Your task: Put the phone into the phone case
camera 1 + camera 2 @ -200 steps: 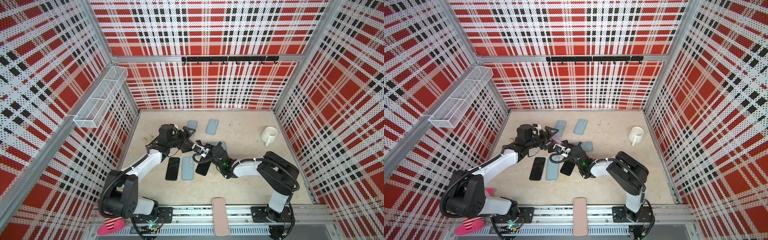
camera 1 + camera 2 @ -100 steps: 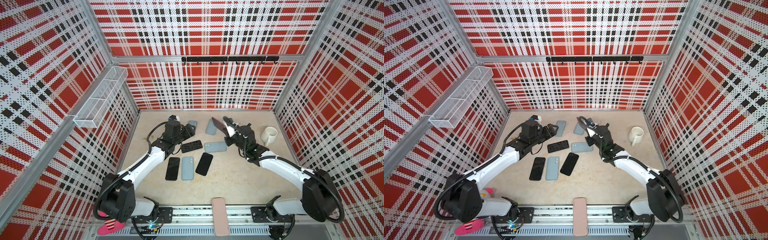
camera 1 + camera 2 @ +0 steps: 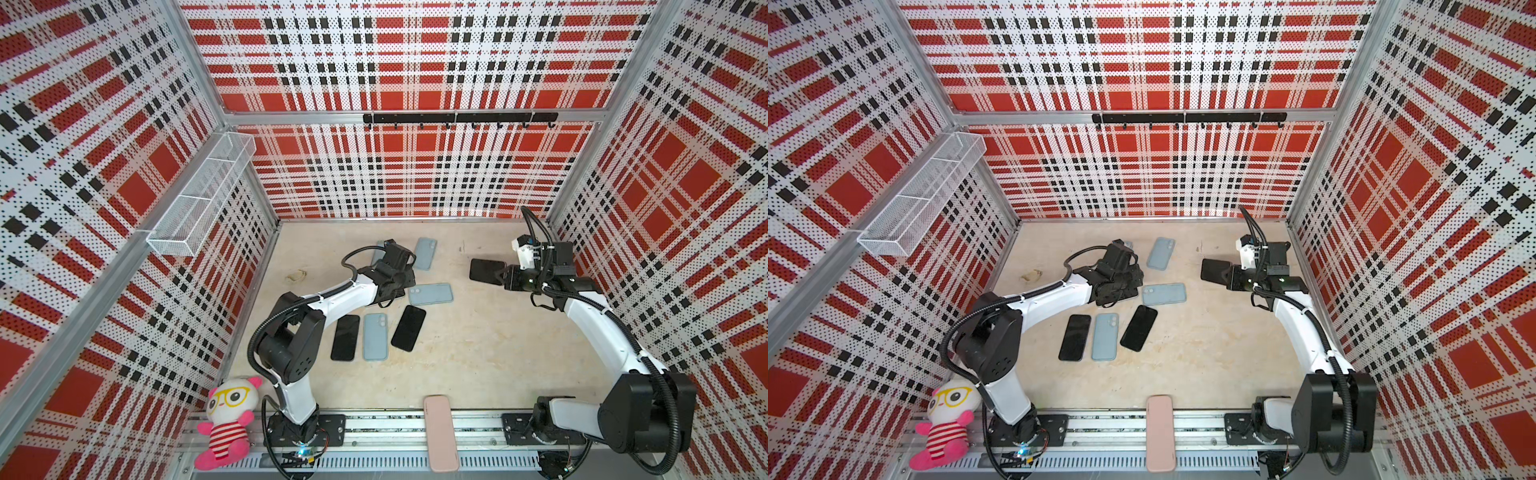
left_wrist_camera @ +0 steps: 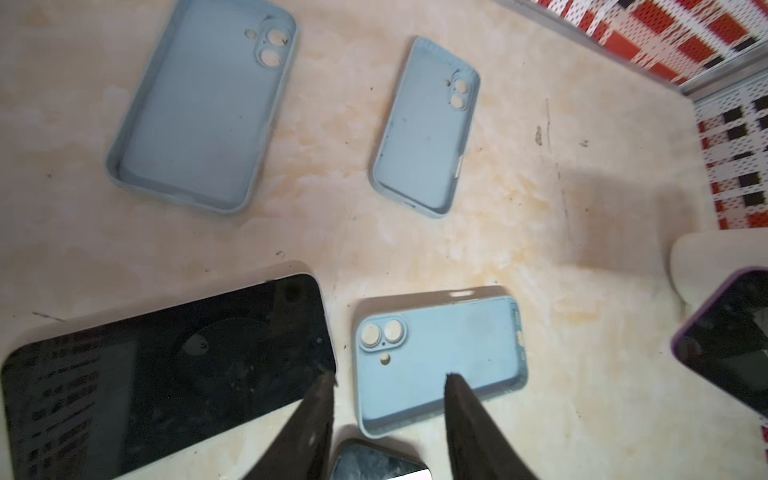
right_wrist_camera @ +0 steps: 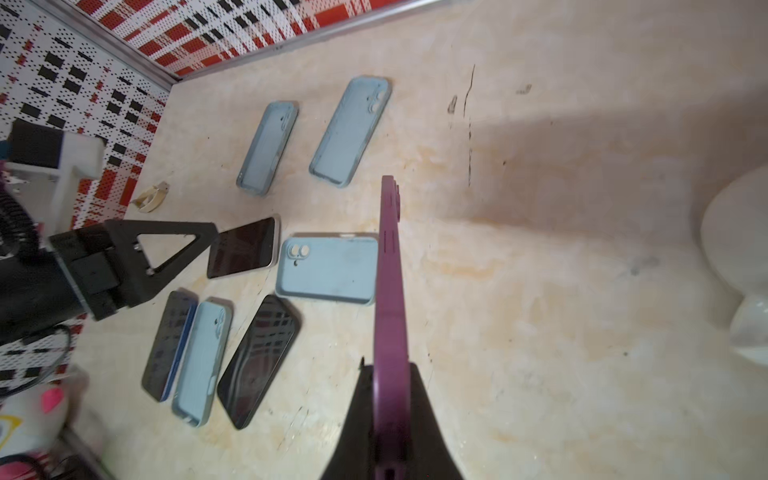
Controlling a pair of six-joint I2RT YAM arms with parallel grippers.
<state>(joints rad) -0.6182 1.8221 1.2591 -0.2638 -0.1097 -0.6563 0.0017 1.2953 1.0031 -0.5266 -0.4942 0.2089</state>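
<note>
My right gripper [image 3: 503,276] is shut on a phone in a purple case [image 3: 487,271], held in the air at the right of the table. The right wrist view shows this phone edge-on [image 5: 388,291] between the fingers. My left gripper [image 4: 388,380] hangs low with its jaws apart and nothing between them. One finger [image 4: 322,399] is over the end of a black phone [image 4: 166,365] lying flat. The other finger [image 4: 457,399] is over an empty light blue case [image 4: 436,353] beside it. In a top view the left gripper [image 3: 404,286] hides most of that black phone; the case [image 3: 431,294] shows.
Two more empty blue cases [image 3: 426,254] [image 4: 203,108] lie farther back. Nearer the front lie two black phones [image 3: 345,337] [image 3: 408,328] with a blue case [image 3: 375,336] between them. A white mug [image 5: 735,266] stands at the right, a pink case [image 3: 440,432] on the front rail, a plush toy [image 3: 226,419] front left.
The right gripper has carried the purple-cased phone from the middle up and over to the right side. The left gripper has come over the black phone, and its jaws have narrowed.
</note>
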